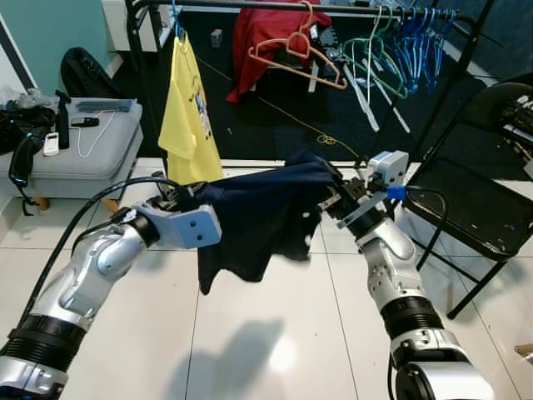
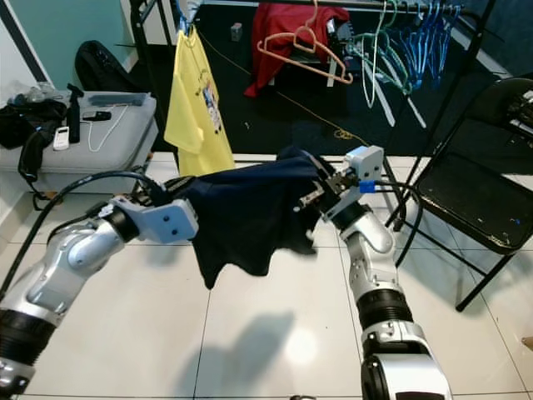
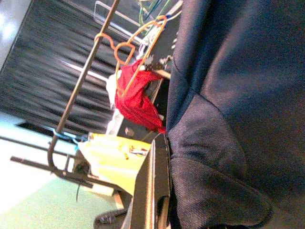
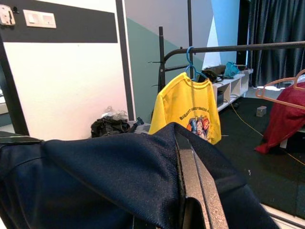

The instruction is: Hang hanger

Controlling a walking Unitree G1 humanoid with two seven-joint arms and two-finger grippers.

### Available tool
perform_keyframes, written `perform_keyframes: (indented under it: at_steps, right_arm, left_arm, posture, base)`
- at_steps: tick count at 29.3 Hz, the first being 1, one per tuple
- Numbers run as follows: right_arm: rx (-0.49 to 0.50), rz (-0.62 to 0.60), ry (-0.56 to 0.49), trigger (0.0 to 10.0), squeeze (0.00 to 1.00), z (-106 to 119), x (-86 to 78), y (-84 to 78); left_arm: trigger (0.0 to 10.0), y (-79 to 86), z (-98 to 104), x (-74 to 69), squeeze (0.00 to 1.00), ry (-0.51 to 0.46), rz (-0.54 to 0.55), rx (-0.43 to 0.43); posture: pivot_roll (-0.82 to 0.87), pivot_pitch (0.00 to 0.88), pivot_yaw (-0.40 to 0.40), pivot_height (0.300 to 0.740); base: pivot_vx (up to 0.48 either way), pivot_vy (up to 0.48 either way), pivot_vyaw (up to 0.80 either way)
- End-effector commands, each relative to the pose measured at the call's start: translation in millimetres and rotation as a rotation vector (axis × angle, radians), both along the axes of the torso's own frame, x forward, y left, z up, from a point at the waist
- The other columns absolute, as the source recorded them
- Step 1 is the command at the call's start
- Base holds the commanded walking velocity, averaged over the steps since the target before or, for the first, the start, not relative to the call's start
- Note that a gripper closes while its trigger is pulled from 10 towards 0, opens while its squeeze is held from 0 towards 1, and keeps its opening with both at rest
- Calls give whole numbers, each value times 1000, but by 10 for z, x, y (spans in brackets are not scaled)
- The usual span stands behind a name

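A navy shirt (image 1: 258,217) hangs stretched between my two grippers at chest height over the white tiled floor. My left gripper (image 1: 179,198) holds its left edge, the fingers buried in the cloth (image 3: 238,95). At the shirt's right shoulder my right gripper (image 1: 333,200) is shut on the fabric, which drapes over one finger (image 4: 193,181). Whether a hanger sits inside the shirt is hidden. Beyond stands a black clothes rail (image 1: 275,7) carrying a yellow shirt (image 1: 187,108) on a blue hanger, and an orange hanger (image 1: 296,50) in front of a red garment (image 1: 266,33).
Green hangers (image 1: 371,50) and several blue hangers (image 1: 420,42) crowd the rail's right end. A black folding chair (image 1: 475,208) stands close to my right arm. A grey bench (image 1: 92,142) with small items on it lies at the left.
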State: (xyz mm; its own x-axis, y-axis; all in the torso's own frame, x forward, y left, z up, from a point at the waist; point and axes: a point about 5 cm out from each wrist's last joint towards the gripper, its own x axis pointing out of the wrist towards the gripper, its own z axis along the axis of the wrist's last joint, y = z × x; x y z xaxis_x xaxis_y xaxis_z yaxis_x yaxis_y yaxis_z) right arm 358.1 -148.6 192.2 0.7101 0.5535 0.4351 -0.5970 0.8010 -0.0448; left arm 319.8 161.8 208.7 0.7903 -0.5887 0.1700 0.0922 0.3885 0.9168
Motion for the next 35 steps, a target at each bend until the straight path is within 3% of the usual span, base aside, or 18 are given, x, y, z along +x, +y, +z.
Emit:
perform_keyframes:
  at_steps: [1,2,3,9,10,15,17,19,20,21,22,23,25,26,27,28,30,35]
  right_arm:
    - [6,-11,-20,0,0,52,-15,-18]
    - [6,-11,-20,0,0,52,-15,-18]
    - [10,-16,-17,0,0,60,-18,-20]
    - [28,-29,-4,0,0,76,-20,-29]
    - [34,-33,-3,0,0,81,-21,-29]
    - [63,-47,12,0,0,80,-15,-32]
    - [90,-54,93,0,0,25,16,-23]
    - [65,-39,151,0,0,-35,33,-3]
    - [-15,-18,204,0,0,-121,36,25]
    - [-103,-45,252,0,0,-224,47,2]
    - [-103,-45,252,0,0,-224,47,2]
    - [-160,-110,292,0,0,-306,61,-75]
    - [-146,-136,299,0,0,-305,68,-112]
    - [-138,-145,299,0,0,-296,70,-140]
    - [-138,-145,299,0,0,-296,70,-140]
    - [-137,-149,299,0,0,-291,70,-156]
    - [-141,-147,355,0,0,-333,85,-184]
    - [-96,-177,442,0,0,-384,110,-222]
  left_arm:
    - [10000,33,19,41,365,13,34,-44]
    - [10000,33,19,41,365,13,34,-44]
    - [10000,33,35,51,1000,22,40,-72]
    - [10000,79,73,91,1000,-1,103,-83]
    - [10000,126,82,113,0,-16,150,-86]
    - [10000,257,101,155,0,-18,239,-143]
    - [10000,284,91,154,0,33,227,-210]
    - [10000,257,79,141,0,57,197,-216]
    - [10000,228,69,127,0,66,180,-197]
    - [10000,276,83,147,0,60,235,-232]
    - [10000,276,83,147,0,60,235,-232]
    - [10000,392,98,180,0,44,336,-266]
    - [10000,440,100,190,0,39,368,-267]
    - [10000,417,11,186,0,75,339,-111]
    - [10000,417,11,186,0,75,339,-111]
    - [10000,403,-67,177,0,105,317,5]
    - [10000,321,-349,72,0,260,215,104]
    - [10000,220,-481,-8,0,368,147,74]
  posture:
    - [-16,142,-29,740]
    - [-16,142,-29,740]
    - [-15,141,-29,740]
    - [-15,141,-30,740]
    - [-18,140,-30,740]
    - [-19,142,-33,740]
    - [-18,142,-34,740]
    - [-18,142,-34,740]
    - [-20,144,-33,740]
    - [-21,145,-33,740]
    - [-21,145,-33,740]
    - [-22,143,-35,740]
    - [-22,143,-35,740]
    - [-21,143,-38,740]
    - [-21,143,-38,740]
    - [-21,143,-38,740]
    - [-28,143,-30,740]
    - [-27,142,-30,740]
  base:
    - [0,0,0]
    - [0,0,0]
    - [0,0,0]
    - [0,0,0]
    - [0,0,0]
    - [0,0,0]
    - [0,0,0]
    - [0,0,0]
    - [0,0,0]
    - [0,0,0]
    - [0,0,0]
    - [0,0,0]
    - [0,0,0]
    - [0,0,0]
    - [0,0,0]
    - [0,0,0]
    - [0,0,0]
    - [0,0,0]
